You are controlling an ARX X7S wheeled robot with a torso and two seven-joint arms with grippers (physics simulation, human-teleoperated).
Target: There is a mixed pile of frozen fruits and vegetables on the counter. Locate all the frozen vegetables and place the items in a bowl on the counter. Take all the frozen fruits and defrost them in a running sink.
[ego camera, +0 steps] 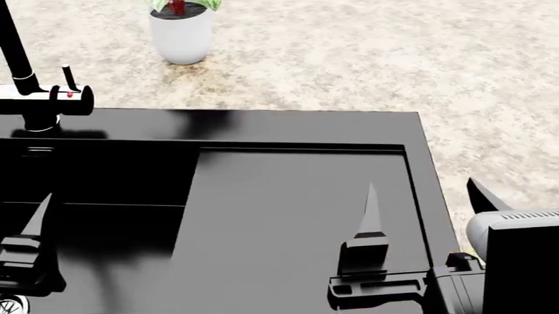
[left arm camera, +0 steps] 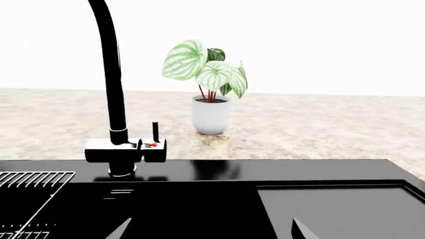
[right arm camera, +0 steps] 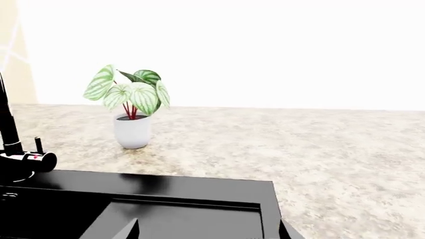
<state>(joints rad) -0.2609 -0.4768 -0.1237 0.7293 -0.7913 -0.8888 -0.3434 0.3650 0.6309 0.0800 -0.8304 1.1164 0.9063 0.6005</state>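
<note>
Both grippers, left [ego camera: 9, 222] and right [ego camera: 423, 209], hang spread and empty over the sink [ego camera: 288, 131]; faucet [ego camera: 39, 98] at 11 o'clock, no produce visible.

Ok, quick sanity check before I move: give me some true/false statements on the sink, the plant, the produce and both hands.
1. A potted plant stands on the counter behind the sink. True.
2. Water is running from the faucet. False: no stream is visible.
3. The left hand holds a pear. False: its fingers are apart and empty.
4. The right hand is open and empty. True.
5. Fruit already lies on the drainboard. False: it is bare.
</note>
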